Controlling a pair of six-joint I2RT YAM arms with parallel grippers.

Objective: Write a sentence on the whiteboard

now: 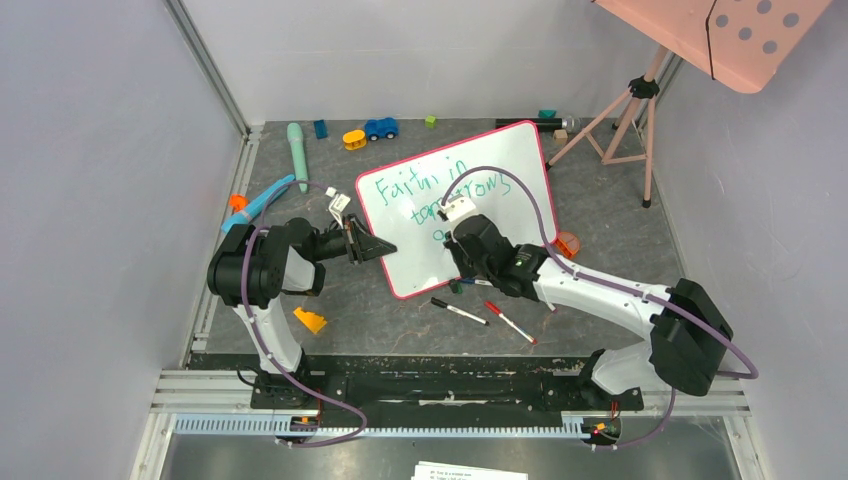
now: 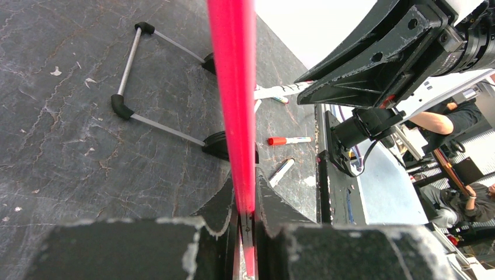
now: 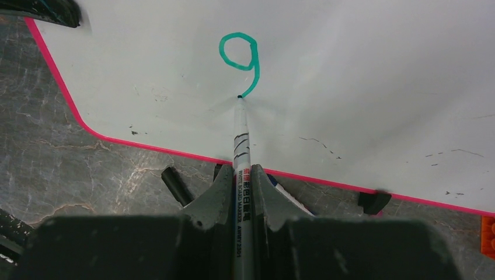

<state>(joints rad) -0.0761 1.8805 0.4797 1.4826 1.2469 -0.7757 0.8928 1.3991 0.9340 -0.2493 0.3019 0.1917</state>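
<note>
Only the right wrist view shows the marker (image 3: 240, 140) tip touching the sentence (image 3: 255, 69) on the whiteboard (image 3: 362, 76), just beyond the right gripper (image 3: 242, 178) pinching it; the left gripper (image 2: 245, 201) clamps the rim (image 2: 233, 87).

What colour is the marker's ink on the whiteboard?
Teal green; the ink shows best in the right wrist view.

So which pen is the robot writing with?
Find the big whiteboard with the pink rim. At its near edge the right gripper pinches a white marker, its tip at a green letter. The other markers lie loose on the table.
</note>
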